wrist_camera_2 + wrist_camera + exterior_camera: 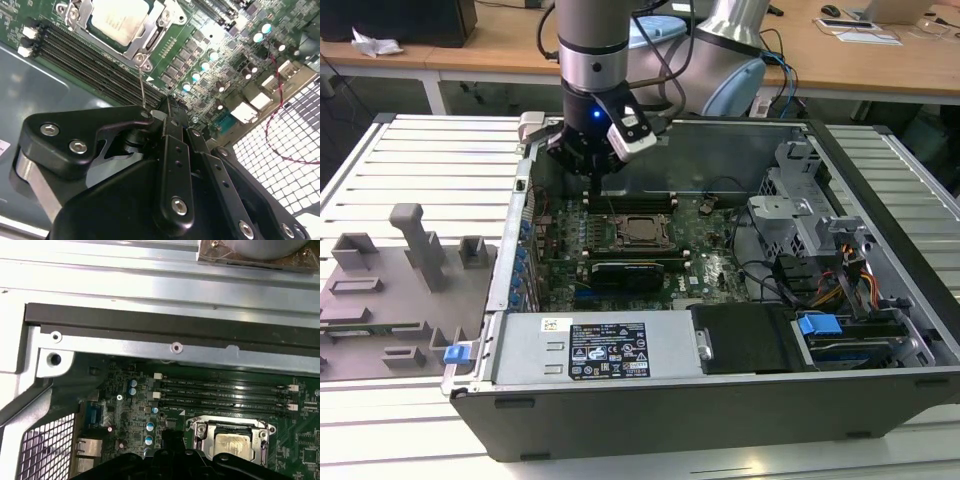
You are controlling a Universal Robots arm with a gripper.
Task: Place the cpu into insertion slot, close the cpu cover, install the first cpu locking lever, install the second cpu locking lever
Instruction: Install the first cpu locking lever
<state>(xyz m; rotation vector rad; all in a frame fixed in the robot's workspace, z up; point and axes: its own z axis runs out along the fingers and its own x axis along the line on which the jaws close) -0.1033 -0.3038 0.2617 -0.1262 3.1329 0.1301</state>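
Your arm [588, 50]: one unit, wrist pointing straight down.
Its gripper [592, 188]: held low, fingers [169, 107] drawn together at the tip.

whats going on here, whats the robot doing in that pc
A robot arm is reaching down into an open computer case. The chip sits seated on the motherboard, and the metal cover frame looks to be down over it. The gripper is right beside that spot, with its tip at the end of a thin wire lever that stands up from the frame's corner. Whether it actually holds the lever can't be made out.
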